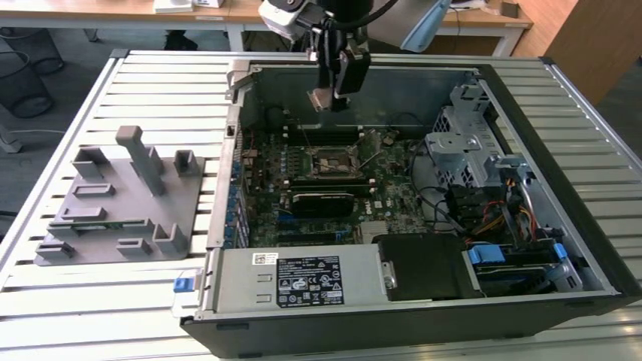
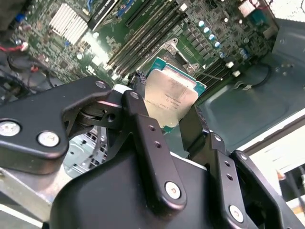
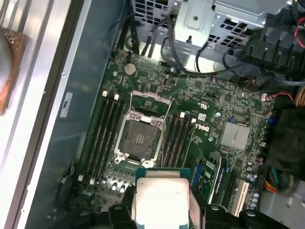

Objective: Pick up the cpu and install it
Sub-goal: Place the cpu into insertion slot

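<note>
1. The gripper (image 2: 167, 109) has its fingers (image 2: 143, 129) closed on the cpu (image 2: 169, 98), one finger on each of two opposite edges, with the shiny metal top showing between them in both wrist views.
2. The cpu is off the surface (image 1: 150, 90) and in the air over the open computer case (image 1: 240, 75), clear of the motherboard (image 3: 209, 109) below it.
3. The relation that counts is chip to socket (image 3: 140, 139). The socket lies open with its metal frame lifted and the contact bed bare. In the first wrist view it sits apart from the cpu (image 3: 161, 200), not beneath it, so the chip looks offset to one side of the socket rather than centred over it.
4. In the exterior view the gripper (image 1: 326, 101) hangs near the case's far wall, and the socket (image 1: 329, 162) shows nearer the camera – well apart, and I judge lower.
5. The cpu is close to square, so no long axis stands out. Whether its corners match the socket's I cannot tell.
6. The arm reaches in from the far side with its wrist pointing roughly straight down.
7. The grey fixture plate (image 1: 110, 203) stands on the surface to the exterior view's left of the case.
</note>
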Available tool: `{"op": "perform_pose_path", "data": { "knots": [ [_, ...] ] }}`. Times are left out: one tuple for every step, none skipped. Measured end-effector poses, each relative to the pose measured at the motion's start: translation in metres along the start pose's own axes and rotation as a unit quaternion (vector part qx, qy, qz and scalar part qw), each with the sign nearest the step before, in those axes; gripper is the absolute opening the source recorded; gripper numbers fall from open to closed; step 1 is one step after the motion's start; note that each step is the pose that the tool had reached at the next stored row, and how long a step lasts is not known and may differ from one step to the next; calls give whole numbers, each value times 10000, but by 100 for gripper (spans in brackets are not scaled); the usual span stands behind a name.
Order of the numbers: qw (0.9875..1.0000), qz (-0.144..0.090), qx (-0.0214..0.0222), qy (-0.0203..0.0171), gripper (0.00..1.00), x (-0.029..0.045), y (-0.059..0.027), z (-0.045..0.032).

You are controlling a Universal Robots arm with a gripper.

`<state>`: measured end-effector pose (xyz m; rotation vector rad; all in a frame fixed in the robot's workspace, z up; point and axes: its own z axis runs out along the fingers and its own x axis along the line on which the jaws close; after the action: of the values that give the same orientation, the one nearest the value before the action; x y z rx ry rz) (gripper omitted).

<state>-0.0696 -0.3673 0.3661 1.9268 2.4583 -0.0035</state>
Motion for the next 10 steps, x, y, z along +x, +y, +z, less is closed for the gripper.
{"op": "perform_pose_path", "data": {
  "knots": [
    [10000, 90, 2, -1, 53, 0, 0, 5],
    [9998, 187, 3, -2, 53, 0, 0, 11],
    [9996, 278, 4, -3, 53, 0, 0, 16],
    [9993, 368, 6, -4, 53, 0, 0, 21],
    [9990, 458, 7, -5, 53, 1, 0, 26],
    [9985, 545, 9, -5, 53, 1, 0, 30],
    [9981, 621, 10, -6, 53, 1, 0, 33],
    [9977, 684, 11, -7, 53, 2, 0, 37],
    [9973, 735, 12, -7, 53, 5, 1, 42],
    [9971, 760, 12, -5, 53, 10, 2, 48]
  ]
}}
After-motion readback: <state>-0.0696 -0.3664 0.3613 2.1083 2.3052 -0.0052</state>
